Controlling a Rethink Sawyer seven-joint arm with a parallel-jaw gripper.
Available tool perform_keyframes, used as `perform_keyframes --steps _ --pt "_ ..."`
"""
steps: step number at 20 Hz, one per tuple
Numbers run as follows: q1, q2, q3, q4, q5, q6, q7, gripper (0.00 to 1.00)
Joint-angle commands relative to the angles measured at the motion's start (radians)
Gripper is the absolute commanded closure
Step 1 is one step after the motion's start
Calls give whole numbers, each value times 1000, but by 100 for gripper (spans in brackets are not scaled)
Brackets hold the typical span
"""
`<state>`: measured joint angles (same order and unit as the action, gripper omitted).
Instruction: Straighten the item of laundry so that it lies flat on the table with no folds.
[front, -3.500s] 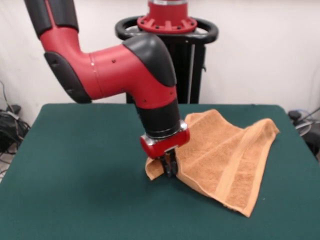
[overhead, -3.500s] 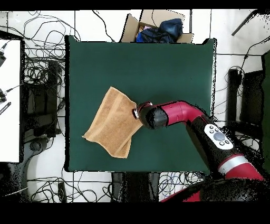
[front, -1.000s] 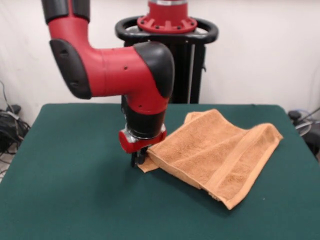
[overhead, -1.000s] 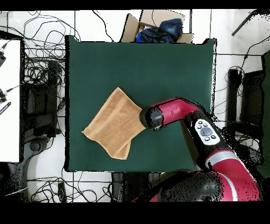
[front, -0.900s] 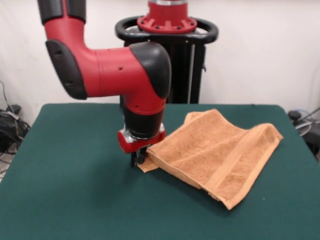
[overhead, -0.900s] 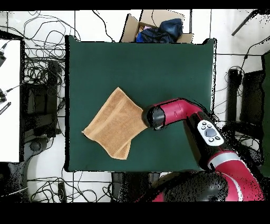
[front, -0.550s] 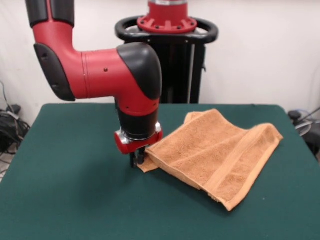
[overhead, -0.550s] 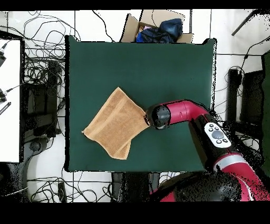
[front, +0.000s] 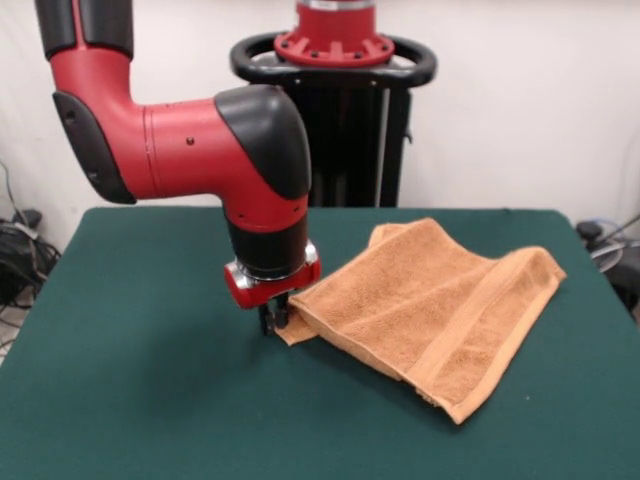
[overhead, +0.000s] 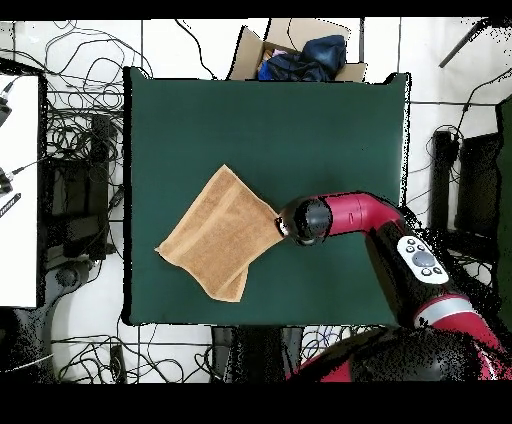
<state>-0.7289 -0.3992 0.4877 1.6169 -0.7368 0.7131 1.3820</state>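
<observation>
One towel corner in jaws, hidden overhead by arm.

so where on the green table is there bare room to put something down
Bare felt on the dark green felt-topped table runs along the edge by the cardboard box, and beside the red and black arm. It is crowded where the folded orange-tan terry towel lies, with the end effector at its corner.
</observation>
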Motion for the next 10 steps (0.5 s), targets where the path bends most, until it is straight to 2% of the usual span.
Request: perform_keyframes --steps 1,3,4,10 --pt "-11 79 47 41 11 119 -204 100" --pt "-8 80 46 38 11 127 -209 100" --pt "-7 81 46 37 11 130 -211 0" --pt "-1 82 43 34 16 139 -213 0"
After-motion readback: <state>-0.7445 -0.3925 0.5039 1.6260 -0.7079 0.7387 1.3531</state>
